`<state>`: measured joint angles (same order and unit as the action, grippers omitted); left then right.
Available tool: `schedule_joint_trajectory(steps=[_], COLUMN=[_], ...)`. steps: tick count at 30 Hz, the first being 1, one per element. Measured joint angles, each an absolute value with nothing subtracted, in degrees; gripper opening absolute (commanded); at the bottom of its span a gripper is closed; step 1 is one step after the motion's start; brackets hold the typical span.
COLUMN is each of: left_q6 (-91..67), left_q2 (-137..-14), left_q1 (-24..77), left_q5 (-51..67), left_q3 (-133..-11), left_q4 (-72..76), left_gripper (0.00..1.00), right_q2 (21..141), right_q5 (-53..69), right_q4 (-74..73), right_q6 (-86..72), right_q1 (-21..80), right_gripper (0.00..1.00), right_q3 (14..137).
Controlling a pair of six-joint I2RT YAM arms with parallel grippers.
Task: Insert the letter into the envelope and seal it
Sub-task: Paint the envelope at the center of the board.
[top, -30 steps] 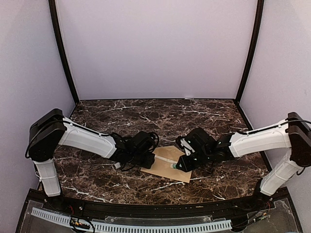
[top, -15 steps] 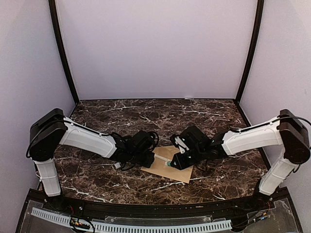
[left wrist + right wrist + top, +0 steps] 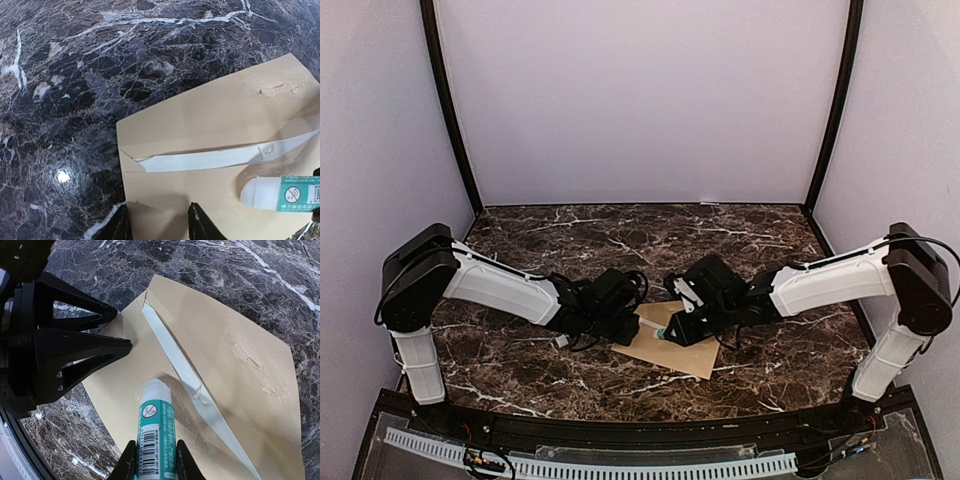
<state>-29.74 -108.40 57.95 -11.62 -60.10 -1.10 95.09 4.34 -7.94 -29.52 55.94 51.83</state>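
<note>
The flat tan paper envelope (image 3: 682,355) lies mid-way along the dark marble worktop (image 3: 570,240), with the thin white letter (image 3: 200,161) peeking out. The half-open left end effector (image 3: 160,220) pins its edge so it won't slide. The right end effector (image 3: 152,455) squeezes a green-labelled white glue stick (image 3: 152,420), tip down, probably for sticking.

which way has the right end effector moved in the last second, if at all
Yes, the right end effector slid left across the envelope with the glue stick.
</note>
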Motion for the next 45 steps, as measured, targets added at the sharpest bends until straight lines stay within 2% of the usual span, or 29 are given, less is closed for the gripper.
schedule_joint_trajectory(steps=[12,18,45], left_q6=[-29.8,-29.8,-29.6], left_q2=[-108.4,-108.4,-108.4], left_q1=[58.0,58.0,58.0], left_q5=[-11.3,-11.3,-11.2], left_q3=[-60.1,-60.1,-60.1], left_q4=[-0.9,-0.9,-0.8], left_gripper=[0.39,0.38,0.36], right_q2=[81.9,82.5,88.2], right_q5=[2.5,1.7,2.1], right_q4=[-11.0,-12.8,-10.1], right_q6=[-30.5,-30.8,-30.7], right_q1=[55.8,55.8,54.5], right_gripper=[0.0,0.0,0.0], right_q3=[48.8,45.5,44.9])
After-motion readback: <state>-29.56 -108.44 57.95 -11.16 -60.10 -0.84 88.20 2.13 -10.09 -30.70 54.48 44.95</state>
